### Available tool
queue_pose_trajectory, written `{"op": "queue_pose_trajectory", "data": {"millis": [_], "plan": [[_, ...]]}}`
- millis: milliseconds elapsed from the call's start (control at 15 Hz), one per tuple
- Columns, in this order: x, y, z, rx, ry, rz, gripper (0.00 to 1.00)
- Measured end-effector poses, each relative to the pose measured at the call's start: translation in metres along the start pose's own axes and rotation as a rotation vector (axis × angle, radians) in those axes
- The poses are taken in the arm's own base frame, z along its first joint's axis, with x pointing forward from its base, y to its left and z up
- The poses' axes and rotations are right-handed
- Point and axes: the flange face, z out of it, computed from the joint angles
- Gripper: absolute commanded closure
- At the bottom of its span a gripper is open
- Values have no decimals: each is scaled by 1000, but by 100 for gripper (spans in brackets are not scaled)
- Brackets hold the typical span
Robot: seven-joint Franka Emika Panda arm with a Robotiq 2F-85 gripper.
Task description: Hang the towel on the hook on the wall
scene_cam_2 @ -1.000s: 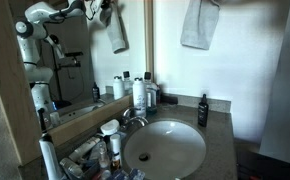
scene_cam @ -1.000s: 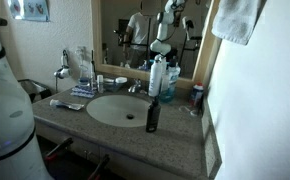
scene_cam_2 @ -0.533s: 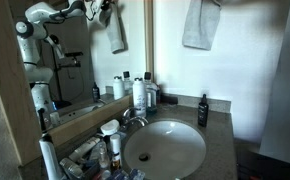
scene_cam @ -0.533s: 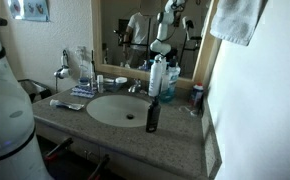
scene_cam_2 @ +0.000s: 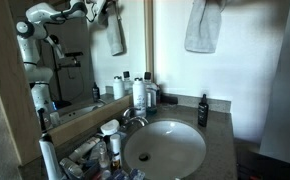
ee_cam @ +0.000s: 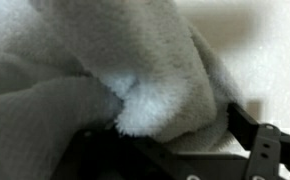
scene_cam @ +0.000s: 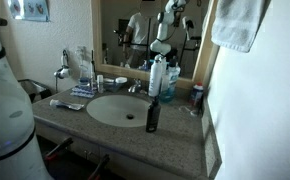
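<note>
The white fluffy towel (scene_cam: 239, 22) (scene_cam_2: 201, 25) hangs high against the off-white wall (scene_cam: 257, 110) (scene_cam_2: 247, 70), with its lower edge loose. The hook is hidden behind the cloth. In the wrist view the towel (ee_cam: 135, 60) fills most of the picture and bulges between the jaws. My gripper (ee_cam: 170, 132) stands open: its right finger (ee_cam: 249, 128) is up against the cloth, which fills the gap. The gripper itself is above the top edge of both exterior views. The arm's reflection (scene_cam_2: 55, 20) shows in the mirror.
Below the towel lies a counter (scene_cam: 175, 145) with an oval sink (scene_cam: 120, 108) (scene_cam_2: 165, 148). A dark bottle (scene_cam: 152, 115) (scene_cam_2: 202, 110) stands by the basin, and several bottles (scene_cam: 157, 78) (scene_cam_2: 140, 92) crowd the wood-framed mirror (scene_cam: 145, 35).
The jaws have spread apart and let go of the towel. The towel has sagged a little lower and shifted slightly along the wall.
</note>
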Motion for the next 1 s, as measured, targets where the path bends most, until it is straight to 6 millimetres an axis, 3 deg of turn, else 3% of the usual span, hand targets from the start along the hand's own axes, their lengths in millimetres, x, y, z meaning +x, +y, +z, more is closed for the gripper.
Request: {"op": "queue_pose_trajectory", "data": {"millis": [1000], "plan": [[2,7,3,-54,-64,-30,0]]}}
